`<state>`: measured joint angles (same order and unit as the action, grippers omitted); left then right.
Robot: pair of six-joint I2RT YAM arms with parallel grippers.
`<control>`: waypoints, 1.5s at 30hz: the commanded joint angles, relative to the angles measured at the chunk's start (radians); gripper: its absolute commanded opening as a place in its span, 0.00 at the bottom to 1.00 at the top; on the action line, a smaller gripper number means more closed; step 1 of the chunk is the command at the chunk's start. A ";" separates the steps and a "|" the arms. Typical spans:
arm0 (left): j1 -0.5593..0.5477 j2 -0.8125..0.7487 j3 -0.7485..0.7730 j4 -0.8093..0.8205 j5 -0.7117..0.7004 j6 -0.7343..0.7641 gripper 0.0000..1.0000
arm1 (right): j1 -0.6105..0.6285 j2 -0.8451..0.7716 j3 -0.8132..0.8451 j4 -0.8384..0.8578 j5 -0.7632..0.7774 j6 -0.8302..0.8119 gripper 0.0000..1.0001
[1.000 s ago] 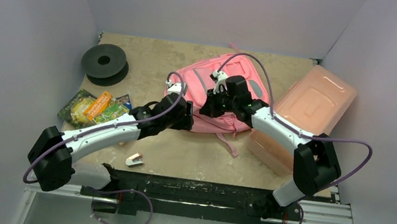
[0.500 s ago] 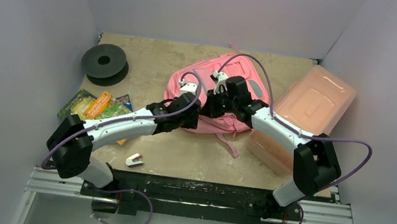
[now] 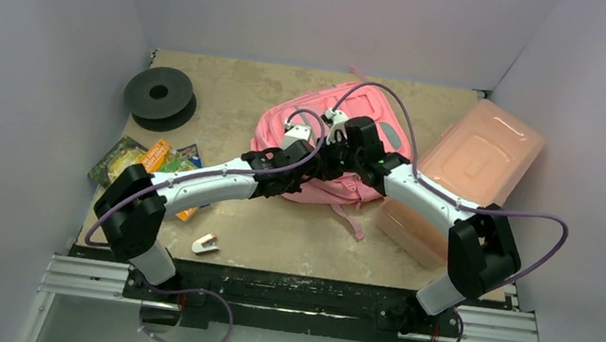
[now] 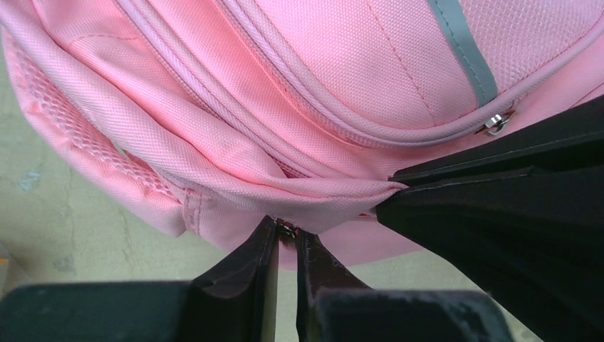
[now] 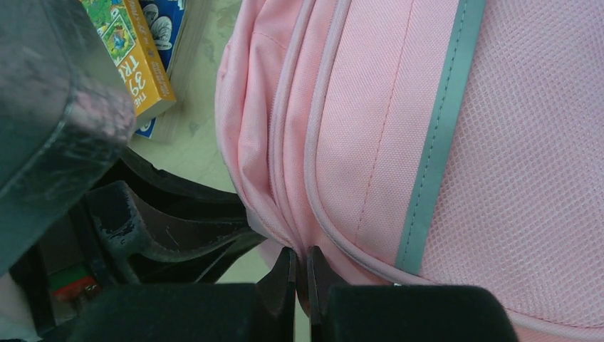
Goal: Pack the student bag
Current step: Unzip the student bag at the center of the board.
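The student bag (image 3: 359, 112) is a pink backpack with a grey stripe, lying at the back middle of the table. Both grippers meet at its near left edge. My left gripper (image 3: 307, 163) (image 4: 286, 235) is shut on a small metal zipper pull at the bag's lower seam. My right gripper (image 3: 322, 161) (image 5: 300, 255) is shut on a fold of the bag's fabric (image 5: 285, 214) beside the zipper line. In the left wrist view the right gripper's black fingers (image 4: 498, 185) pinch that fold just to the right. A second zipper pull (image 4: 496, 124) lies higher on the bag.
A salmon-pink plastic box (image 3: 474, 170) with a lid stands right of the bag. A black spool (image 3: 158, 94) sits at the back left. Colourful books (image 3: 143, 164) (image 5: 135, 50) lie on the left, with a small white object (image 3: 205, 244) near the front edge. A pink strap (image 3: 351, 216) trails toward me.
My left arm has moved only a little at the bag's near edge, and its jaws have closed on the zipper pull. The right arm has kept still.
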<state>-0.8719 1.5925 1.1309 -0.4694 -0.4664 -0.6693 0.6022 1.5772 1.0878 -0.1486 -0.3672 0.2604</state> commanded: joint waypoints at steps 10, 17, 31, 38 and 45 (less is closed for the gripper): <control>0.057 -0.205 -0.097 -0.162 -0.017 -0.039 0.00 | -0.001 -0.158 -0.083 0.144 0.199 -0.379 0.00; 0.116 -0.330 -0.226 -0.068 0.312 -0.022 0.00 | -0.030 -0.080 -0.137 0.398 0.075 -0.749 0.00; 0.118 -0.318 -0.241 0.122 0.564 0.008 0.00 | 0.176 -0.226 -0.254 0.265 0.341 -0.500 0.85; 0.118 -0.373 -0.283 0.135 0.599 -0.014 0.00 | 0.220 -0.234 -0.298 0.353 0.392 -0.625 0.72; 0.118 -0.394 -0.275 0.113 0.582 -0.016 0.00 | 0.245 -0.195 -0.287 0.348 0.293 -0.628 0.57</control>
<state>-0.7483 1.2385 0.8375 -0.3828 0.0841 -0.6872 0.8333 1.3800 0.7898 0.1509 -0.0605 -0.3401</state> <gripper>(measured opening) 0.052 0.562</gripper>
